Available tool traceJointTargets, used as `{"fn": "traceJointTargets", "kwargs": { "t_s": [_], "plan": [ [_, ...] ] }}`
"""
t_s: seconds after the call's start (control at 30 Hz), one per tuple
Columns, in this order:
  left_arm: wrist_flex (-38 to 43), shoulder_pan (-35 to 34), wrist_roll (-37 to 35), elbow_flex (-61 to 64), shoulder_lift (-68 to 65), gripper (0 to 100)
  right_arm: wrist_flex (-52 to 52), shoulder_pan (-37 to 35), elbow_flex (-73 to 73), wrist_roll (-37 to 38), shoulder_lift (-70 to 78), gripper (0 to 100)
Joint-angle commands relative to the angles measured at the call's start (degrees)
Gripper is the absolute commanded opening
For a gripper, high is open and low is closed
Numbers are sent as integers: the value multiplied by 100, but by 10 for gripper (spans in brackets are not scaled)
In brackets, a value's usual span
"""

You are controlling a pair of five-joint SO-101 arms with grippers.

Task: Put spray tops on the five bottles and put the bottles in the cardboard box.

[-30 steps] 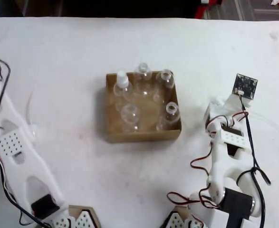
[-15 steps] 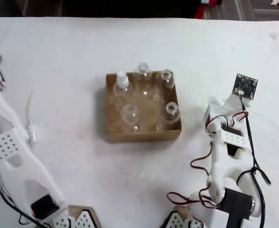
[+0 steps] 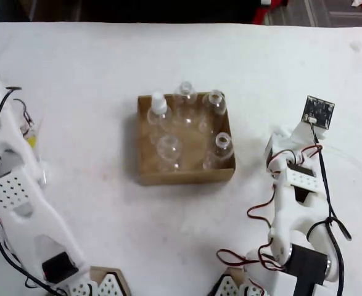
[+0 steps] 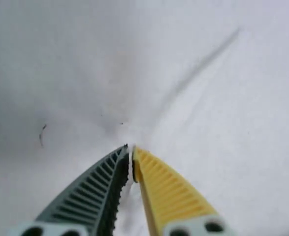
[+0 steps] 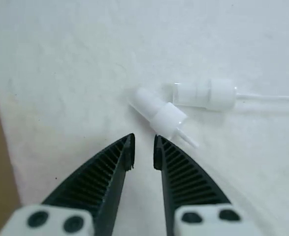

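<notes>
Standing in the cardboard box (image 3: 184,176) in the middle of the white table (image 3: 94,61), five bottles (image 3: 168,148) are seen, and a white spray top (image 3: 158,103) is fitted on one of them (the one in a far corner). The left claw (image 4: 132,152) is held shut close to the table, grey and yellow tips touching. The right claw (image 5: 143,147) is held a little open, and two loose spray tops (image 5: 160,117) are laid on the table just past its tips.
</notes>
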State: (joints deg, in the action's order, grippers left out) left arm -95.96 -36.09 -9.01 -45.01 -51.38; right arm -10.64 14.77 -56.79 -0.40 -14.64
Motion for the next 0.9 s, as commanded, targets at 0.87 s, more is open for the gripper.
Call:
{"fn": "traceJointTargets", "kwargs": {
  "t_s": [0.87],
  "plan": [
    [-633,3178,1653,316,532,22,127,-40,167,44,-13,52]
  ]
}}
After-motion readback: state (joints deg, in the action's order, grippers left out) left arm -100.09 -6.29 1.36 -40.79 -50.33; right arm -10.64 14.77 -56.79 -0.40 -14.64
